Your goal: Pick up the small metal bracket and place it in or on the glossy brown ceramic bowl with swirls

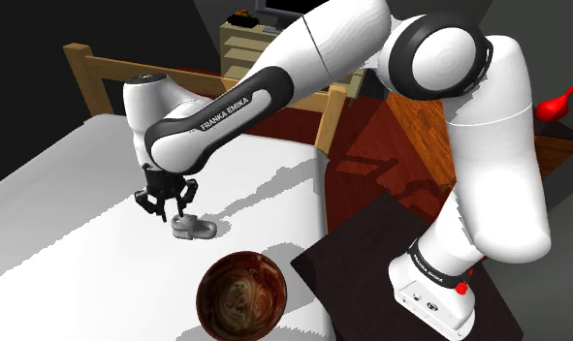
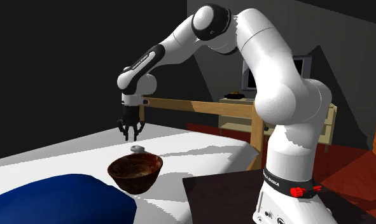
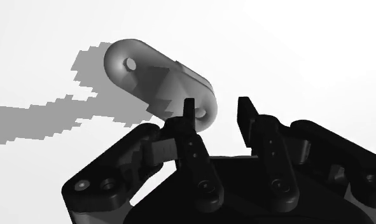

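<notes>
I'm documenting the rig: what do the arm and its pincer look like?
The arm is white with rounded segments and dark joints. White FRANKA EMIKA lettering runs along the forearm's dark band; a small red part sits near the base. The pincer is all black, with two slim fingers.

Cut by the shoulder view's bottom edge: near side of the brown swirled bowl (image 1: 240, 291) and front of the stand (image 1: 357, 271) at lower right. Hidden there behind the arm (image 1: 274, 87): stretches of the wooden bed rail (image 1: 105, 70) at upper left and of the shelf unit (image 1: 240, 46) at upper middle. Too small in the second exterior view to tell its shape: the grey bracket (image 2: 138, 148), just above the bowl's rim. Clipped at lower left there: blue bedding (image 2: 53, 197). In the wrist view, covered by a finger of the gripper (image 3: 218, 109): one end of the bracket.
</notes>
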Controlling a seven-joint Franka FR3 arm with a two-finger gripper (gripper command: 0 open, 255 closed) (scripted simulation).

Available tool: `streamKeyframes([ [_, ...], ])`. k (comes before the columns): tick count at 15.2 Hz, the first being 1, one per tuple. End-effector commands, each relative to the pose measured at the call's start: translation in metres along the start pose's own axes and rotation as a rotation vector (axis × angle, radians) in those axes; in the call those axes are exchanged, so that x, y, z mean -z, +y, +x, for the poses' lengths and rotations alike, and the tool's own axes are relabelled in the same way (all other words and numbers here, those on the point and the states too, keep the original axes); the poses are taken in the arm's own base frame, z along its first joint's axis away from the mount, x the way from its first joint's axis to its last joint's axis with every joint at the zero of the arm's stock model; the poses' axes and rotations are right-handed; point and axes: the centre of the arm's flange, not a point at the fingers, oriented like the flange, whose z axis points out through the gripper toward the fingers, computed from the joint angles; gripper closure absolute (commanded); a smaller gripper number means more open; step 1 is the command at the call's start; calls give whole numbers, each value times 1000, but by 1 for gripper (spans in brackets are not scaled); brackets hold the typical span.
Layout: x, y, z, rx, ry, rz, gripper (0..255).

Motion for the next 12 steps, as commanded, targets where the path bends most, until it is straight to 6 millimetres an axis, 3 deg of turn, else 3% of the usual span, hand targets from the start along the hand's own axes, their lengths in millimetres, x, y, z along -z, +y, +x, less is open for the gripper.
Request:
streamKeyframes([
  [1,-8,14,-7,78,50,22,0],
  [4,-36,59,-17,312,199,89,0],
  [12,-75,54,-10,315,201,90,0],
])
